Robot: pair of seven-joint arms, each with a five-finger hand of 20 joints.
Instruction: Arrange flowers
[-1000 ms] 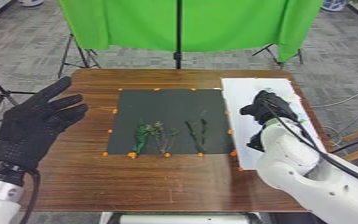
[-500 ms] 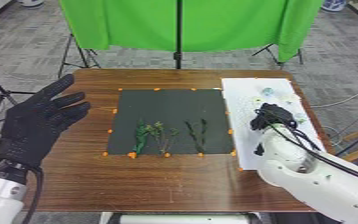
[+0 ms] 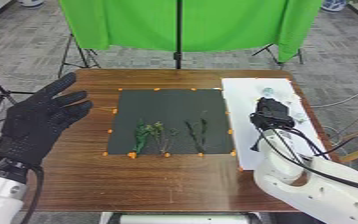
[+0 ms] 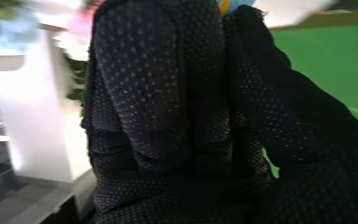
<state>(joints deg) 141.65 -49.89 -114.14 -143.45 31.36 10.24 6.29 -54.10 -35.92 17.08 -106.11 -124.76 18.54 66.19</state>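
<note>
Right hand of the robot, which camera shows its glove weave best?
The right wrist view, because the right hand is close up there, its mesh plain. The head view shows it smaller, above the white sheet.

Noted: my right hand [image 3: 272,114] and arm [image 3: 322,186] hide part of the sheet [image 3: 238,102]. Pale pieces [image 3: 267,92] on the sheet: too small for me to identify. Arm, beside the sheet: cut off. Wrist view: blue-and-green clump [image 4: 11,25] blurred; blue-and-yellow item [image 4: 235,4] partly hidden.
</note>
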